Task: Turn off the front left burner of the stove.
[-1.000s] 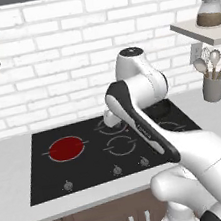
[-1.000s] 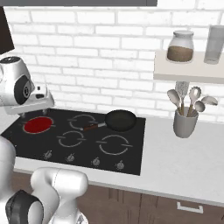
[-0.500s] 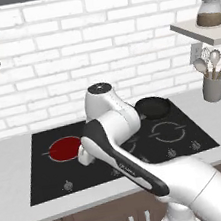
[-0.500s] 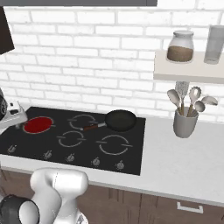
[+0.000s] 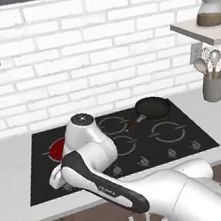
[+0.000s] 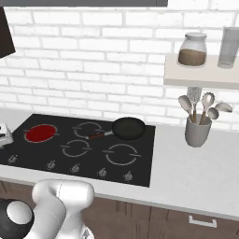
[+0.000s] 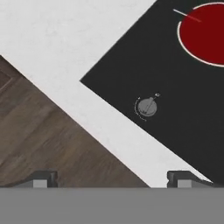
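Black stove (image 7: 175,87) below — gripper (image 7: 113,177) hangs above a knob (image 7: 147,106), fingers apart.

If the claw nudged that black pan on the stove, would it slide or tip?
Likely slide: the pan sits flat on the smooth glass stove. Tipping seems unlikely, since it looks low and wide. Its long handle might make it swivel if pushed off-centre.

- My arm (image 5: 109,183) bent low, reaching fwd-left, wrist turned down.
- My gripper (image 7: 113,178) points down; jaws wide apart, nothing btwn them.
- Finger tips (image 7: 41,178) touch nothing.
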